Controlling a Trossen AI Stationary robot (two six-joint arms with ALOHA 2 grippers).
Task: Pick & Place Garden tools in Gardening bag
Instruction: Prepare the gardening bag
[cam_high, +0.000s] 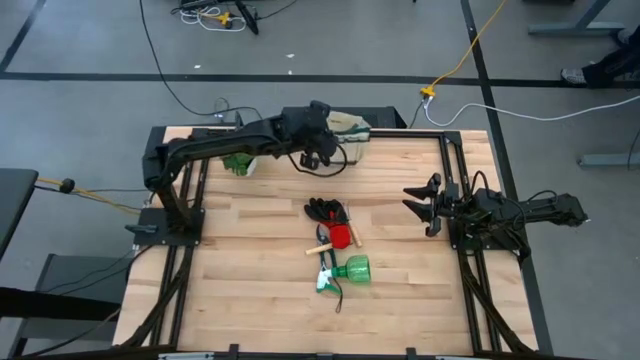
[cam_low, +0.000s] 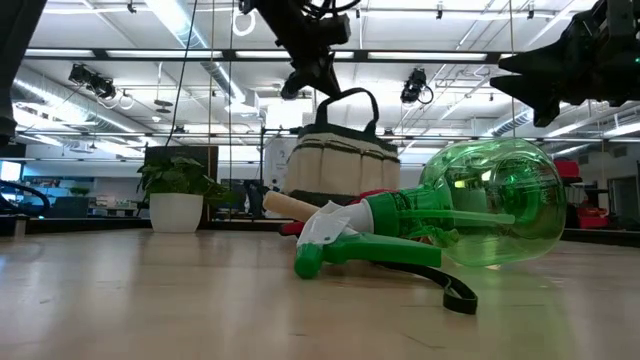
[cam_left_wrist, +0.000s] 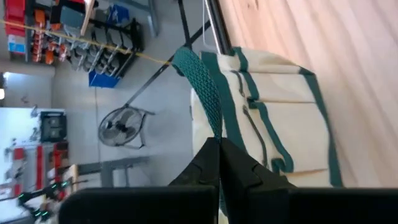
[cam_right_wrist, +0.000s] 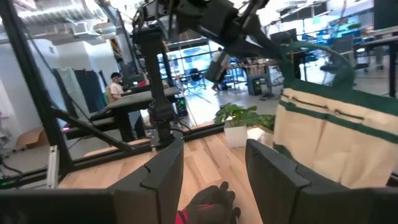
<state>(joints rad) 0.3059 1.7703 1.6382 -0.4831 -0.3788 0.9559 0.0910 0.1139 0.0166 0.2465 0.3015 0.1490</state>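
At twelve o'clock on the table, the left gripper (cam_high: 322, 155) pinched a loop handle (cam_left_wrist: 200, 93) of the gardening bag (cam_high: 352, 135), apparently steadying it, while the right gripper (cam_high: 422, 203) waited parted at three o'clock, the garden tools (cam_high: 338, 250) lying mid-table.

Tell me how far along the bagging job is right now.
Nothing is bagged yet. In hand: the left gripper is shut on a green loop handle of the gardening bag. The right gripper hangs open. Left: black gloves, wooden-handled tools and spray bottle lie mid-table.
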